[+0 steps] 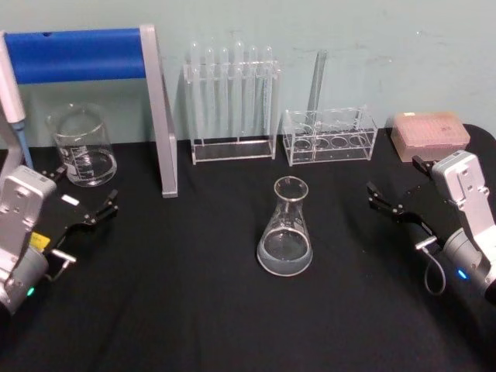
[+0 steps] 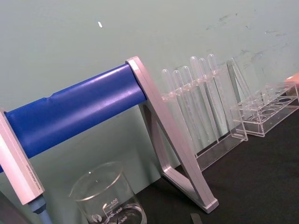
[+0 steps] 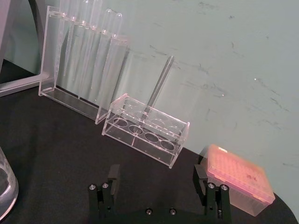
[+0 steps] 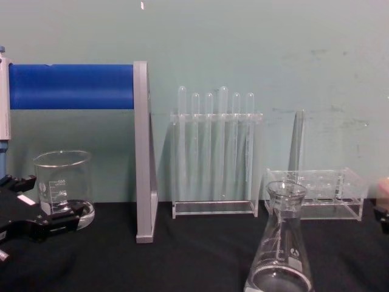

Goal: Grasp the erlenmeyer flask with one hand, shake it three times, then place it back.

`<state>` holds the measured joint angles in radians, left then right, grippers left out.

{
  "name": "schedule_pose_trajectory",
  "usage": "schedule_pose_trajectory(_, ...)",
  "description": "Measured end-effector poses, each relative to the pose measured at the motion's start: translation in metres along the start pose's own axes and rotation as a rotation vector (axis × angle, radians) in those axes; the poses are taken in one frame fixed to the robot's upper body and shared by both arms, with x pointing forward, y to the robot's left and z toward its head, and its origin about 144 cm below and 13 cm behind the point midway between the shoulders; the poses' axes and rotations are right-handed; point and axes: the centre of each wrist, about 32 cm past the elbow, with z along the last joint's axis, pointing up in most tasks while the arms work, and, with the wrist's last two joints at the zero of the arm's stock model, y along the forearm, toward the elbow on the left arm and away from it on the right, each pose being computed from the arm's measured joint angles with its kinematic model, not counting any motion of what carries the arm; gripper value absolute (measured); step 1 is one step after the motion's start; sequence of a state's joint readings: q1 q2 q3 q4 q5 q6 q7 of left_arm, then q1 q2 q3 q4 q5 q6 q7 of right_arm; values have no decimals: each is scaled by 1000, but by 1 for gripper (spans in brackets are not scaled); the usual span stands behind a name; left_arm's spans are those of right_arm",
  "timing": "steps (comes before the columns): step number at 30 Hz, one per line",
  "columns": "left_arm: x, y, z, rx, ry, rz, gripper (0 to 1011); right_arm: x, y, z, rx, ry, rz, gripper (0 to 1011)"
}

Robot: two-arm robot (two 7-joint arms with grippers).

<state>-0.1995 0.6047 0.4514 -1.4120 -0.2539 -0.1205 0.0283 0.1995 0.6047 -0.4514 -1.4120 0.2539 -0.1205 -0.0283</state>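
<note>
Erlenmeyer flask (image 1: pixel 285 232), clear conical glass, upright at the middle of the black table (image 1: pixel 194 310), well apart from left gripper (image 1: pixel 81 190) and right gripper (image 1: pixel 399 186), both spread open, empty; likely light, slick, breakable, so you clamp gently round its narrow neck under the flared rim.

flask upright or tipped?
Upright. The erlenmeyer flask stands on its round base on the black table, neck and rim pointing up.
</note>
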Motion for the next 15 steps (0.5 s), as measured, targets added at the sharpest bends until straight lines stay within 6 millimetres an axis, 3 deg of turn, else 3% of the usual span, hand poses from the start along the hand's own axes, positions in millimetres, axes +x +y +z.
schedule_pose_trajectory(15,0,0,0,0,0,0,1001,1,-9,2,11,5,25,1000)
